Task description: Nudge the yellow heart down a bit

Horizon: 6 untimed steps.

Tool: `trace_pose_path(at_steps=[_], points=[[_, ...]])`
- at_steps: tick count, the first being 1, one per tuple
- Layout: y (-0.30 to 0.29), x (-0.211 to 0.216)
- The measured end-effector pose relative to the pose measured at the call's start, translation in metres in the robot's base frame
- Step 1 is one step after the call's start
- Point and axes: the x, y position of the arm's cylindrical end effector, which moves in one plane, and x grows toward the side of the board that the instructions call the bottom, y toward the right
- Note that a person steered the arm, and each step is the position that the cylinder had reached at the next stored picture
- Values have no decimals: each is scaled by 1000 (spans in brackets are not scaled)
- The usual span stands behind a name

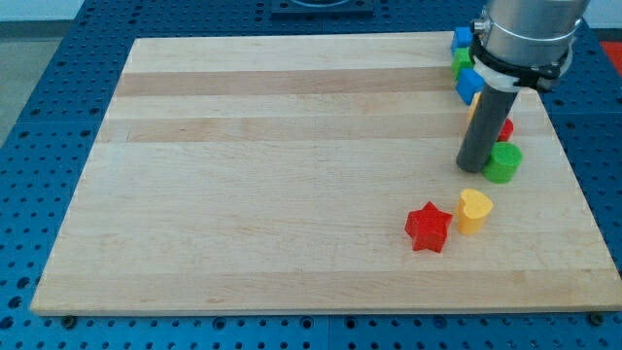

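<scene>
The yellow heart (474,210) lies on the wooden board at the view's lower right, with a red star (428,227) touching or nearly touching its left side. My tip (473,169) rests on the board just above the yellow heart, with a small gap between them. A green block (503,161) sits right beside the rod on its right.
Along the board's (292,175) top right edge lie a blue block (462,40), a green block (463,62) and another blue block (469,85). A red block (505,128) and a yellow block (472,111) are partly hidden behind the rod.
</scene>
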Motion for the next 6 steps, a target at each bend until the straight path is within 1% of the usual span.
trace_pose_path(at_steps=[2,4,5,6], points=[[-6,12],[-6,35],[-2,45],[7,45]])
